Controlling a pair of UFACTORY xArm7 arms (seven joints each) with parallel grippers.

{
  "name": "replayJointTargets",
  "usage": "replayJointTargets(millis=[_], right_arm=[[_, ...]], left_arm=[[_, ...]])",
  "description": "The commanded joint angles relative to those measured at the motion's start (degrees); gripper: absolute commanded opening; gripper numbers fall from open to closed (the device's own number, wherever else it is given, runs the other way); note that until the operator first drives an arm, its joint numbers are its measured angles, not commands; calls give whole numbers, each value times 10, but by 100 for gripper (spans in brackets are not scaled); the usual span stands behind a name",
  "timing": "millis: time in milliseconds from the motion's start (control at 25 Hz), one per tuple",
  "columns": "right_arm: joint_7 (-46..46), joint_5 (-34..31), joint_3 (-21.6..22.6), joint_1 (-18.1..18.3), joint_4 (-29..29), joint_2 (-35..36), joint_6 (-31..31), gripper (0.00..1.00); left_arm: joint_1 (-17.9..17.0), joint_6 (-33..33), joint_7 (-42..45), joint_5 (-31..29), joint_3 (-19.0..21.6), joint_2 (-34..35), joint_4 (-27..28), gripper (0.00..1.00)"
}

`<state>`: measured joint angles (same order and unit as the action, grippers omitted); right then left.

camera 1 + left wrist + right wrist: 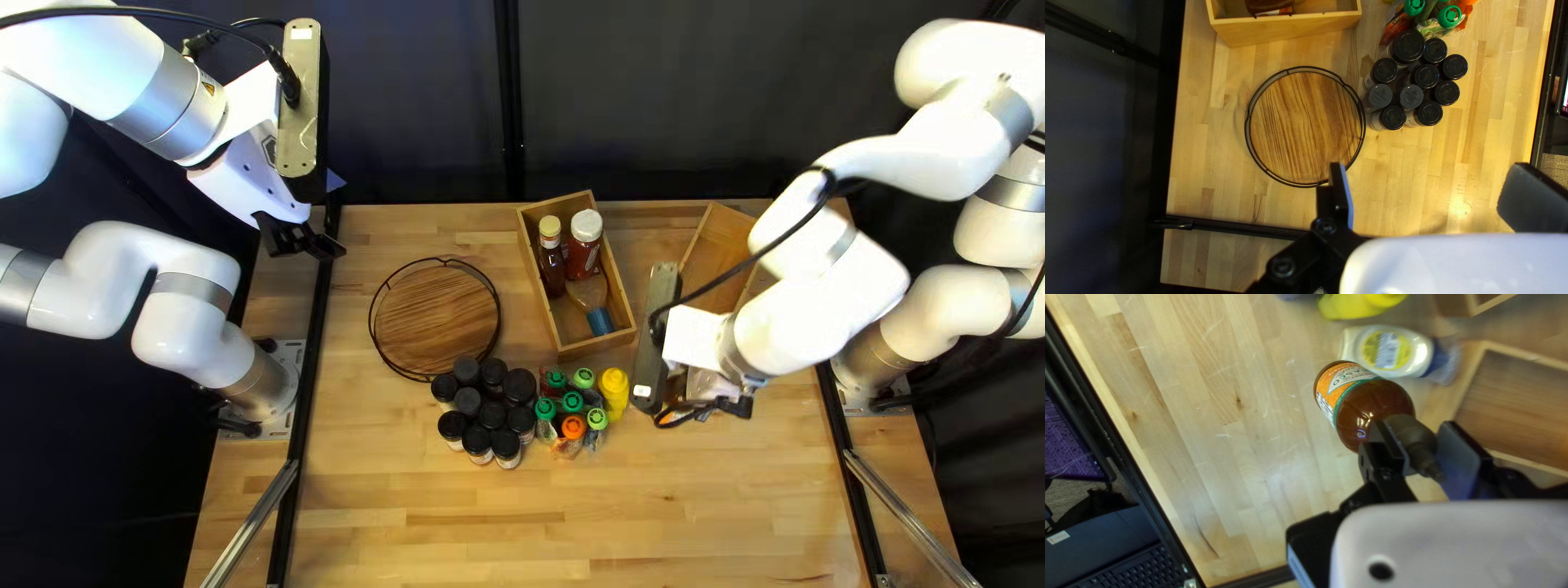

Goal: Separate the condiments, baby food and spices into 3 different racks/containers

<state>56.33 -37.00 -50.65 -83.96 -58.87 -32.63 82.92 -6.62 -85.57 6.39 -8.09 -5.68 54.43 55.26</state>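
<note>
The left fingers (307, 242) gape wide, holding nothing; the right fingers (738, 407), tips hidden from above, grip a glossy, rounded bottle (1372, 405) by its tapering cap.

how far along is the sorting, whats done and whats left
Three bottles already sit in the wooden box. In hand: an orange-labelled sauce bottle, its neck in my right gripper. To go: the white bottle and yellow bottle, both on the table, plus the capped pouches and spice jars; the round rack holds nothing.
</note>
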Motion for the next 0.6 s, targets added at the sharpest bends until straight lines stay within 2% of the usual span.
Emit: replayJointTargets(millis=[40, 200, 280, 440, 600], right_arm=[[-61, -15, 22, 13, -79, -1, 74, 0], [-122, -53, 23, 42, -117, -26, 107, 0], [-162, -69, 5, 48, -146, -29, 112, 0], [-259, -99, -81, 25, -229, -10, 102, 0], [-311, -131, -147, 6, -266, -15, 71, 0]], left_arm=[[0, 0, 0, 0, 0, 0, 0, 100], [0, 0, 0, 0, 0, 0, 0, 100], [0, 0, 0, 0, 0, 0, 0, 100], [0, 0, 0, 0, 0, 0, 0, 100], [0, 0, 0, 0, 0, 0, 0, 100]])
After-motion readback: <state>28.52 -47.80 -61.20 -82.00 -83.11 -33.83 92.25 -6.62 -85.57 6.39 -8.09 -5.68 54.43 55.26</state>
